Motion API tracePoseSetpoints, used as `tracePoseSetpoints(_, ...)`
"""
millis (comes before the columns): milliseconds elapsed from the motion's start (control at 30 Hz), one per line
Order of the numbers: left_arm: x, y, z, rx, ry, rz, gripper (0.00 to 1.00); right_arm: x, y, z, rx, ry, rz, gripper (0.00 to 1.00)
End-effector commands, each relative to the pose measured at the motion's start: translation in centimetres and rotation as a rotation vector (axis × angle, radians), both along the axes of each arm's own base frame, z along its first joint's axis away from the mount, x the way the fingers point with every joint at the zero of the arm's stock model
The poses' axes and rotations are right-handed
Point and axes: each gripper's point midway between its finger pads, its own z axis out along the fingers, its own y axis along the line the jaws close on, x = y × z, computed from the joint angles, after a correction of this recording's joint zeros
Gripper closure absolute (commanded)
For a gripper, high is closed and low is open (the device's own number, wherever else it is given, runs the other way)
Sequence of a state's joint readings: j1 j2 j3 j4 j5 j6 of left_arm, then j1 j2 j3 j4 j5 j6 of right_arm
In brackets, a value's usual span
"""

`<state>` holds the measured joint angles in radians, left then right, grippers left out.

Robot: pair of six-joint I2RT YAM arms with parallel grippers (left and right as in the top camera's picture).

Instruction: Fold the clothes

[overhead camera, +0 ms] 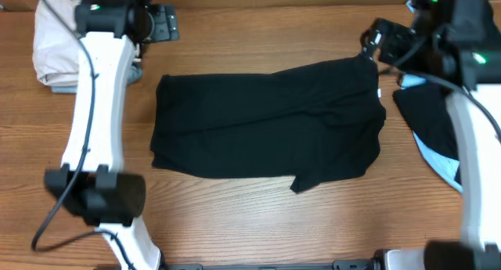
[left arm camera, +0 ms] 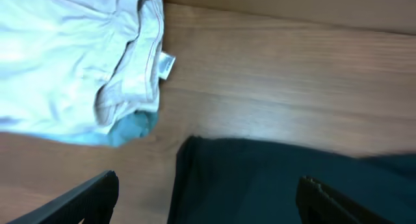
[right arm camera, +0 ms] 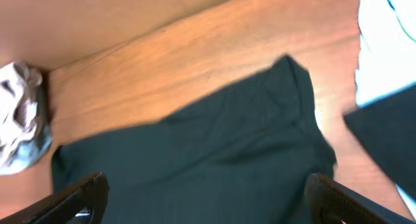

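The clothes' large black garment (overhead camera: 266, 121) lies flat and folded across the middle of the table. It fills the lower part of the left wrist view (left arm camera: 286, 185) and the lower middle of the right wrist view (right arm camera: 195, 159). My left gripper (overhead camera: 160, 23) hovers above the garment's back left corner, and in its own view the left gripper (left arm camera: 208, 198) is open and holds nothing. My right gripper (overhead camera: 374, 37) hangs over the back right corner. Seen from the right wrist, the right gripper (right arm camera: 208, 198) also stands open with only cloth far below.
A beige garment (overhead camera: 55, 43) is bunched at the back left, with light blue fabric (left arm camera: 130, 130) under its edge. Another black and light blue garment (overhead camera: 430, 121) lies at the right edge. Bare wood (overhead camera: 235, 223) runs along the front.
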<state>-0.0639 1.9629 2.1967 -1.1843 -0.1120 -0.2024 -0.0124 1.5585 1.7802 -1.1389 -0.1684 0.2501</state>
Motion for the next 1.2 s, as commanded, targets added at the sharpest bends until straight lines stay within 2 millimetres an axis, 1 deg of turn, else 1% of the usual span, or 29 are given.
tracePoseSetpoints(0,-3.0,-0.4,2.7,-0.021,0.0,-0.03,0.12,-2.8,-0.1,1.2,-0.008,0.009,0.009,0.0)
tracePoseSetpoints(67,-4.8,-0.3,2.5,-0.022,0.054,-0.027,0.12,-4.4,0.0,1.6,-0.007,0.026,0.008,0.0)
tracePoseSetpoints(167,-7.3,-0.2,1.5,-0.018,0.154,-0.019,0.16,-6.6,0.0,1.7,0.01,0.069,-0.012,0.0)
tracePoseSetpoints(200,-8.4,0.0,0.9,-0.012,0.207,-0.015,0.17,-7.3,0.0,1.6,0.014,0.089,-0.016,0.0)
tracePoseSetpoints(233,-9.4,0.1,0.3,-0.009,0.257,-0.011,0.16,-8.0,0.0,1.5,0.018,0.108,-0.022,0.0)
tracePoseSetpoints(300,-10.9,0.4,-1.2,0.003,0.339,0.003,0.17,-9.3,0.0,1.0,0.028,0.155,-0.036,0.0)
tracePoseSetpoints(400,-11.7,0.7,-3.6,0.015,0.414,0.028,0.17,-10.6,-0.1,0.2,0.02,0.218,-0.043,0.0)
tracePoseSetpoints(467,-12.1,0.4,-6.0,-0.005,0.454,0.038,0.18,-11.3,-0.1,-0.5,0.018,0.257,-0.044,0.0)
tracePoseSetpoints(500,-12.7,-0.1,-9.0,-0.035,0.497,0.029,0.2,-11.8,-0.1,-1.3,0.017,0.295,-0.042,0.0)
tracePoseSetpoints(533,-13.2,-0.3,-10.5,-0.047,0.516,0.031,0.21,-12.0,-0.1,-1.6,0.015,0.308,-0.043,0.0)
tracePoseSetpoints(567,-14.1,-0.2,-13.1,-0.05,0.541,0.052,0.23,-12.2,-0.4,-2.4,0.003,0.331,-0.051,0.0)
tracePoseSetpoints(600,-14.7,0.0,-14.5,-0.051,0.548,0.067,0.23,-12.1,-0.6,-2.8,-0.01,0.341,-0.058,0.0)
tracePoseSetpoints(667,-15.9,0.1,-17.1,-0.062,0.551,0.1,0.24,-12.0,-1.0,-3.6,-0.029,0.362,-0.069,0.0)
tracePoseSetpoints(800,-18.3,0.7,-20.8,-0.088,0.548,0.164,0.27,-11.7,-1.0,-5.2,-0.029,0.405,-0.069,0.0)
tracePoseSetpoints(833,-19.1,1.0,-22.1,-0.097,0.539,0.192,0.29,-11.6,-1.0,-5.8,-0.03,0.427,-0.069,0.0)
tracePoseSetpoints(900,-19.6,1.3,-23.0,-0.107,0.525,0.212,0.3,-11.3,-1.0,-6.4,-0.03,0.447,-0.068,0.0)
tracePoseSetpoints(967,-19.7,1.6,-23.5,-0.11,0.515,0.219,0.33,-11.1,-1.0,-6.9,-0.03,0.465,-0.068,0.0)
tracePoseSetpoints(1033,-19.4,1.7,-23.6,-0.112,0.501,0.223,0.34,-10.9,-1.0,-7.3,-0.03,0.48,-0.068,0.0)
tracePoseSetpoints(1100,-19.5,2.0,-23.6,-0.11,0.504,0.232,0.39,-10.7,-1.0,-7.6,-0.031,0.489,-0.068,0.0)
tracePoseSetpoints(1133,-20.1,2.5,-23.7,-0.109,0.525,0.26,0.42,-10.7,-1.0,-7.7,-0.031,0.493,-0.067,0.0)
tracePoseSetpoints(1167,-20.5,2.9,-23.8,-0.111,0.537,0.281,0.43,-10.6,-1.0,-7.8,-0.031,0.496,-0.067,0.0)
